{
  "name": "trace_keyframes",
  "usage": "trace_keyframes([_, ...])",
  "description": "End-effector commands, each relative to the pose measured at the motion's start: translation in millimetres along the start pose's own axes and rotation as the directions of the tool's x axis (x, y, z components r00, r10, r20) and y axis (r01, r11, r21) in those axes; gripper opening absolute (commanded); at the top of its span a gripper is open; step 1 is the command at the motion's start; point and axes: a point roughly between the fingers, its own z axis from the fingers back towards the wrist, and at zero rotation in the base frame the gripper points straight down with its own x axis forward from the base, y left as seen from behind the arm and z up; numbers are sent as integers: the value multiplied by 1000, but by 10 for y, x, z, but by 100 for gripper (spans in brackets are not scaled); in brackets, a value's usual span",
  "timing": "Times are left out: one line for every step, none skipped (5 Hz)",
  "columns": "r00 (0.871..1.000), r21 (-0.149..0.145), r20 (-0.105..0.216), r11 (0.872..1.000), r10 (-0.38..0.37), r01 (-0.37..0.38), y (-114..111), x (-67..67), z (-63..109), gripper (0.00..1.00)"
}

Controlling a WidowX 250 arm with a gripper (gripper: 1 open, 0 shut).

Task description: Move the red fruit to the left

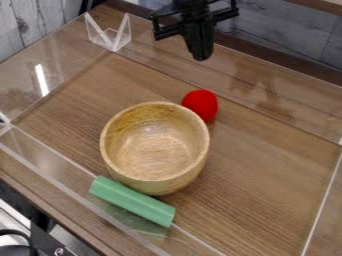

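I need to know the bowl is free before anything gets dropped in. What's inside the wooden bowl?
The wooden bowl looks empty; only bare wood shows. Its near inner wall is hidden by the rim.
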Motion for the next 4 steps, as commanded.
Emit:
trace_keyframes([998, -28, 63, 1000, 15, -13, -123, -27, -78, 0])
trace_keyframes([998, -7, 69, 1000, 3, -3, -79, -28, -134, 100])
trace_keyframes([997, 7, 76, 1000, 13, -13, 57, -101, -178, 100])
trace_keyframes([996, 13, 83, 999, 29, -31, 184, -162, -176, 0])
